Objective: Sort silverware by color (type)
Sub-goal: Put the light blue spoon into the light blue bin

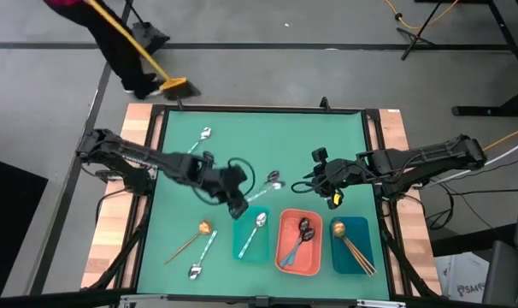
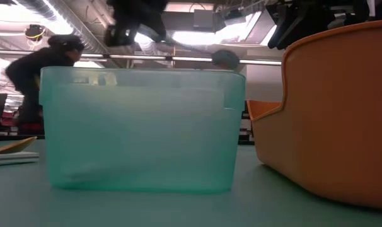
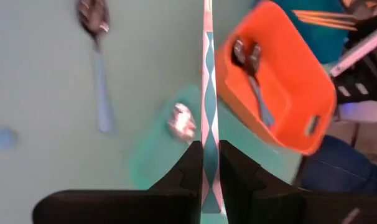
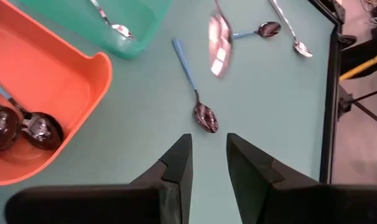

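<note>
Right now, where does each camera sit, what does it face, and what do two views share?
High: overhead, straight down; both arms show.
Low: at tabletop, level; teal tray and coral tray fill it.
Left wrist: behind the left gripper, shut on a teal-handled spoon.
Right wrist: behind the right gripper, open over a dark spoon.
Shared: both wrist views show the coral tray.

Three trays in a row, middle tray (image 1: 298, 242) holding two spoons (image 1: 306, 229), perhaps touching

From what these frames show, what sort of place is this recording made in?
Probably a robotics lab or workshop: a green-matted table with two arms, bare concrete floor with tripod stands, and exposed ceiling ducting.
</note>
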